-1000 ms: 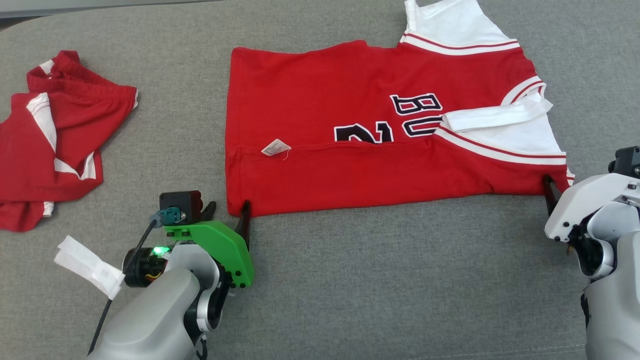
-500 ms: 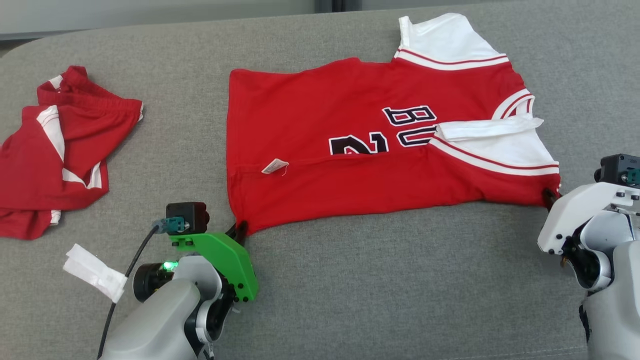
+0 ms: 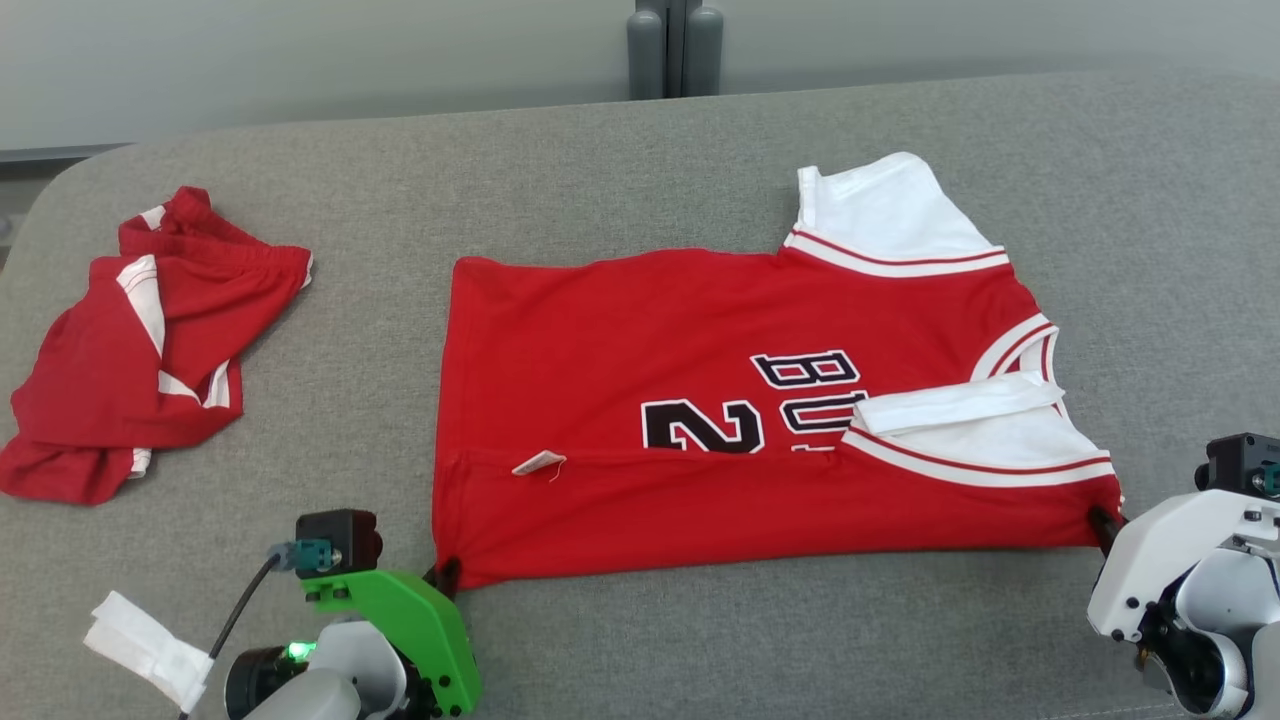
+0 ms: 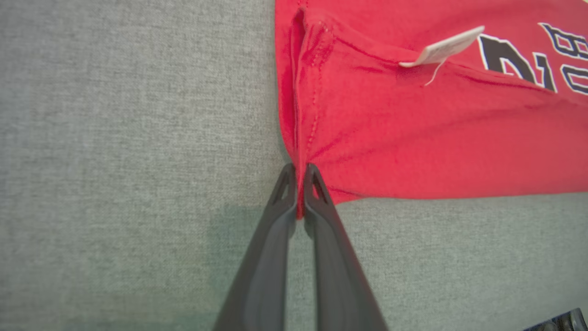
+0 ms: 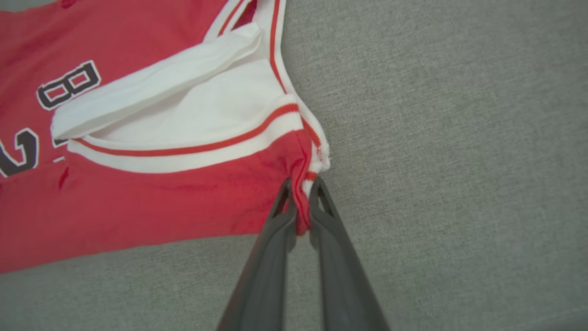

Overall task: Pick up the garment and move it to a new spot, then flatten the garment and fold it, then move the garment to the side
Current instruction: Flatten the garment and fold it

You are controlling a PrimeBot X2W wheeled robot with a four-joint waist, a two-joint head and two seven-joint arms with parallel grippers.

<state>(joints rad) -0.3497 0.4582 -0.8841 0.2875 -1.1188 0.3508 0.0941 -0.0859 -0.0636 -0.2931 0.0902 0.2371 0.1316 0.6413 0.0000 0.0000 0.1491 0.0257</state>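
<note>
Head view gives you the jersey (image 3: 700,380), red with white sleeves, spread flat across the middle of the grey cushion (image 3: 700,640), hem end to the left, sleeve end to the right. Black print reads a 2 and BU, sideways to the camera. Its near edge is folded up over the body in a long strip. A small white tag (image 3: 538,462) sticks out at the strip's top edge, towards the left. One white sleeve lies flat at the far right corner. The other is doubled over near the collar, on top of the red.

Left gripper (image 3: 445,578) sits at the near left corner of the jersey. Check the left wrist view: the two dark fingers (image 4: 268,257) are pressed together with the red hem corner pinched between their tips, cloth puckering into the grip. Right gripper (image 3: 1100,522) sits at the near right corner. Right wrist view shows you its fingers closed the same way, pinching the red-and-white trimmed edge below the folded sleeve. Both sets of tips are low at the cushion; you can't tell if the corners are lifted clear of it.

Outward: red shorts (image 3: 150,350) with white stripes lie crumpled at the far left of the cushion, well apart from the jersey. A strip of white tape (image 3: 140,645) hangs beside the left wrist. Two grey posts (image 3: 675,50) stand behind the cushion's far edge.
</note>
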